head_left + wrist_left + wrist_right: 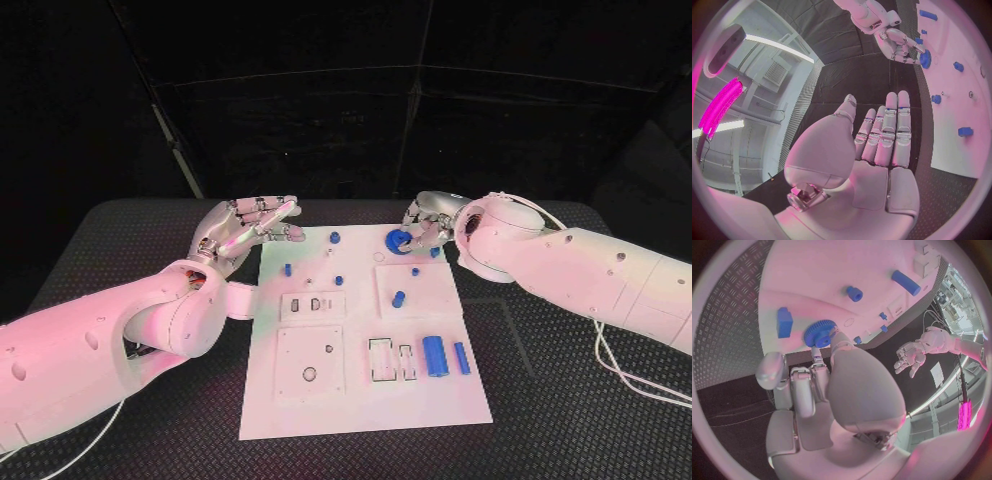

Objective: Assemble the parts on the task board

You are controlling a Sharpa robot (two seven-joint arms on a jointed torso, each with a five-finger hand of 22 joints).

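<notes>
Reaching over the far end of the white task board, the robot's right hand pinches a blue gear between its fingertips, the gear sitting at the board's far edge, its lower face hidden against the plate. From the right wrist camera the hand's own palm covers much of the grip, so how many fingers touch the toothed rim cannot be told. A small blue block lies just beside the gear, and one short blue peg stands a little beyond the fingertips. Two blue cylinders lie side by side at the near end of the board, well away from both hands. The left hand hovers off the board's far left corner, fingers extended close together and holding nothing. Several tiny blue parts between the two hands are too small to identify. Recessed slots in the board's white panels are hard to make out.
</notes>
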